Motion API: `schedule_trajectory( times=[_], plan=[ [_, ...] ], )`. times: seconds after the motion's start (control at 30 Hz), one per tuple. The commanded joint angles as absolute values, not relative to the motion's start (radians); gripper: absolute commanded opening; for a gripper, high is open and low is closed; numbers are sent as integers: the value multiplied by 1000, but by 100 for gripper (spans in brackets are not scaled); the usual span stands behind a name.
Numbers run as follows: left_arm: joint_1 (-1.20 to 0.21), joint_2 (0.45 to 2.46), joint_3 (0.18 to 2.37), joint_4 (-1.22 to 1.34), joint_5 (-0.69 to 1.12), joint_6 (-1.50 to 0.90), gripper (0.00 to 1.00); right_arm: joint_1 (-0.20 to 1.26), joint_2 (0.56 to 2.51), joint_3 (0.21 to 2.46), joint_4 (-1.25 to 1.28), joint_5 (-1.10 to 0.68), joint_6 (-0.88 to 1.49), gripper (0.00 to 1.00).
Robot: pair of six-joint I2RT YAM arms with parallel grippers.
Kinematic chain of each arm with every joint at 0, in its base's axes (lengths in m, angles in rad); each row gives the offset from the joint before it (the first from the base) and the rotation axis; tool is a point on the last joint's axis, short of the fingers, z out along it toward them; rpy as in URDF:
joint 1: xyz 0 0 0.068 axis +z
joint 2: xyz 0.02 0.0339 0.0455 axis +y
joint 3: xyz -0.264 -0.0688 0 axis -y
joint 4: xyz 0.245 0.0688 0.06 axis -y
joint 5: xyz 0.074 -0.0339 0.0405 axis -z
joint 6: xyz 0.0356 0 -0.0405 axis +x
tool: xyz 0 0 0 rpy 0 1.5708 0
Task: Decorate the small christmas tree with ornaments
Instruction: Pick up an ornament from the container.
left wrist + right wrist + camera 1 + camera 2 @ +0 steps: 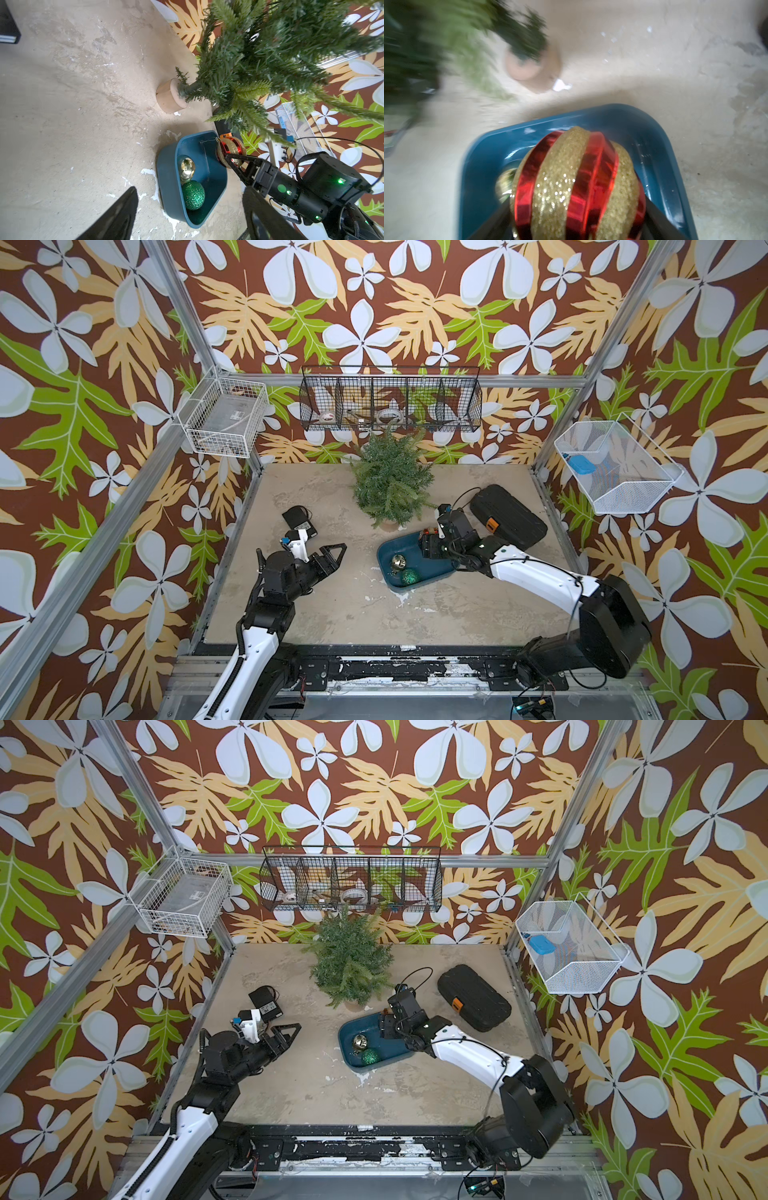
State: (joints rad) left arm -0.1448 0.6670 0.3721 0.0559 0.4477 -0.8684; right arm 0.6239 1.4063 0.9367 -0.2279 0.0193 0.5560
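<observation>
Right end effector (232, 161) clamped on striped ornament (231, 150), lifted above blue tub (166, 166) for hanging on tree (388, 481) beside tub; left end effector (332, 558) apart, moving.

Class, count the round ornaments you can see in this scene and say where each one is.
3. The gold ball and the green glitter ball lie in the blue tub; the striped red-and-gold ball is gripped by the right end effector above the tub's rim. The tree could hide others.

Striped ball (576, 185) — glittery gold, glossy red; blue tub (660, 141) — smooth plastic.
</observation>
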Motion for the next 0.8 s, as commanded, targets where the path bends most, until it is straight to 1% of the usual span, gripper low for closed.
schedule_trajectory(
  times=[0.0,0.2,0.33,0.43,0.6,0.7,0.77],
  plan=[
    [-145,683,419,63,490,-861,82,626,1317,954,-277,-91,494,75],
    [-145,752,539,100,614,-839,82,626,1155,1030,-387,-303,425,74],
    [-148,776,609,134,697,-837,81,626,1101,1097,-435,-411,411,74],
    [-156,783,649,153,738,-839,74,626,1082,1150,-460,-481,404,74],
    [-204,782,654,234,785,-871,58,626,1093,1242,-510,-561,394,74],
    [-247,776,632,297,780,-887,53,626,1109,1286,-531,-587,397,74],
    [-273,769,602,369,766,-920,53,626,1112,1308,-541,-587,396,74]
  ],
)
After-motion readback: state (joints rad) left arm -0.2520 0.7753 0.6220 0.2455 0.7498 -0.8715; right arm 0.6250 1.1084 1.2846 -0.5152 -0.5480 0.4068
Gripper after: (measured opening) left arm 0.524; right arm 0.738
